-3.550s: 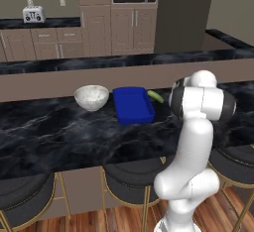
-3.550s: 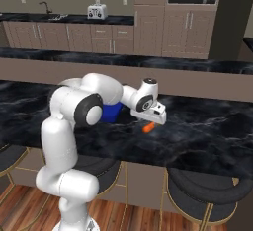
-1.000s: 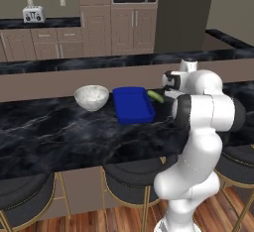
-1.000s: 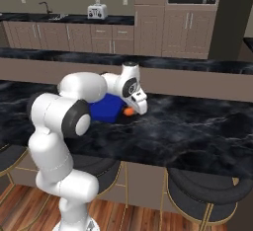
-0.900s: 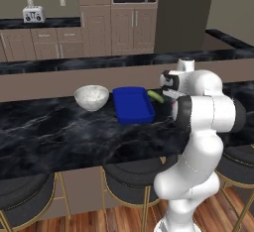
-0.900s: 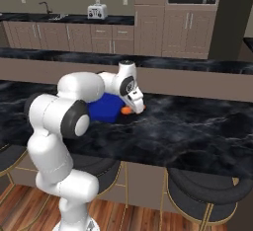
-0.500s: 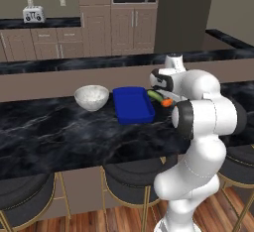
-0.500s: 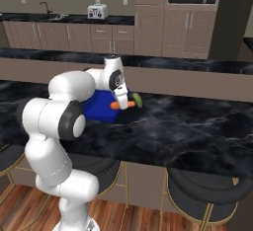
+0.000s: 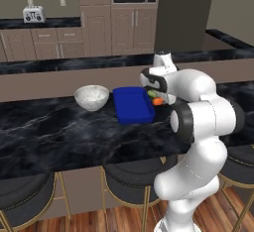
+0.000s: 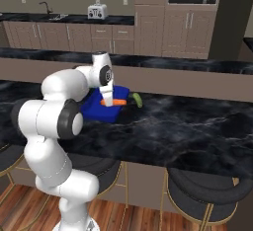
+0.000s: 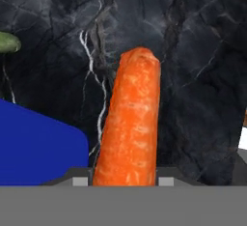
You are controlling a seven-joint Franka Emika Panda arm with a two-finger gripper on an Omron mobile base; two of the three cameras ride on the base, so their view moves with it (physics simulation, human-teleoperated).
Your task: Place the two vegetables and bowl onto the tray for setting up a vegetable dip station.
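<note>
The pincer (image 10: 109,102) grips the carrot (image 10: 113,102) near the tray (image 10: 99,107) corner; early release risks landing it on the surface (image 10: 188,121).

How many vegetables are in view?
2: the orange carrot held in the hand by the blue tray's corner; the green vegetable lying on the counter beyond the tray.

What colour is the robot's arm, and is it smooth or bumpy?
The arm is glossy white and smooth, built from fat rounded segments with dark grey rings at the joints. Its gripper is white and slim, ending in small white tips. No cables or markings are visible.
</note>
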